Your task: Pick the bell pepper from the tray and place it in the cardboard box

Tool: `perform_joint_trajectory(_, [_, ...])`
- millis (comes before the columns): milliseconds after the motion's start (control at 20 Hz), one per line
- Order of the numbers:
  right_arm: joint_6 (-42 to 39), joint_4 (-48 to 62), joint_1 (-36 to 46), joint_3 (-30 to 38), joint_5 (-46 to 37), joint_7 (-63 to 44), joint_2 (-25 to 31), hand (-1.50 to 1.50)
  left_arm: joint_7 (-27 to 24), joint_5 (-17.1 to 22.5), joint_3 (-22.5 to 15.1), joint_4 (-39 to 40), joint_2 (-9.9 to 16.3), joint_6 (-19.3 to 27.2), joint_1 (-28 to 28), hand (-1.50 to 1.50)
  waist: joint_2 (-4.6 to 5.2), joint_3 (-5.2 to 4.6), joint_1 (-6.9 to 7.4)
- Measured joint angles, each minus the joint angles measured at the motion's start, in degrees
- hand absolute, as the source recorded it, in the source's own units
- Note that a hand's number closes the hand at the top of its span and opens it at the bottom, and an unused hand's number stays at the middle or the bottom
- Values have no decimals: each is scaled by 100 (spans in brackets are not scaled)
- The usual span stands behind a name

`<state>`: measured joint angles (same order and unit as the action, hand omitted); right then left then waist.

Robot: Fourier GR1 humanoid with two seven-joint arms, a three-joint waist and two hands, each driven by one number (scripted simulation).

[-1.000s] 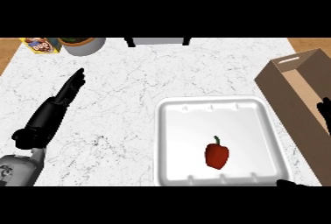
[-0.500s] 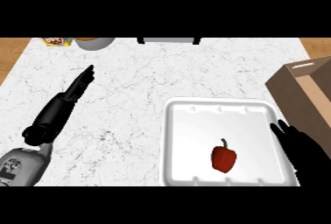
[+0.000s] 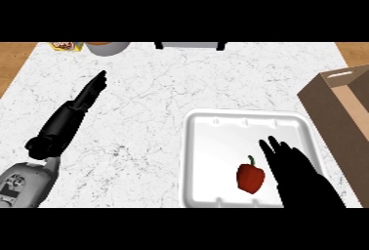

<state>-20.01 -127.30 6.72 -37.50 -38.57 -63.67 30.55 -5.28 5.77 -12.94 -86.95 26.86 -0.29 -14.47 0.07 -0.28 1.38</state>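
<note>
The red bell pepper lay in the white tray, just left of the right hand, whose straight fingers grasped nothing.

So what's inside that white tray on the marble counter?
A red bell pepper with a green stem lies in the shallow white tray. The black right hand, fingers straight, reaches over the tray's right part just beside the pepper and hides the floor beneath it.
</note>
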Motion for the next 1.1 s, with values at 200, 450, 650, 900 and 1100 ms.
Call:
perform_joint_trajectory(200, [-146, 465, 302, -177, -119, -185, -610, -150, 20, -62, -6, 56, -66, 11, -28, 0, -1, 3, -31])
perform_joint_trajectory(450, [-255, 1199, 538, -307, -413, -243, -1224, -150, -73, -66, 99, 154, -41, -74, 7, 0, -2, 10, -61])
perform_joint_trajectory(650, [-372, 1499, 588, -246, -714, -219, -1398, -150, -51, -106, 122, 64, -72, -60, 101, 0, -14, 15, -90])
perform_joint_trajectory(900, [-477, 1853, 579, -270, -1126, -174, -1784, -150, -68, -148, 185, 98, -132, -93, 109, 0, -16, 19, -120])
perform_joint_trajectory(1100, [-620, 2058, 516, -131, -1346, -64, -1917, -150, 24, -155, 245, -4, -143, -134, 106, 0, -17, 22, -129])
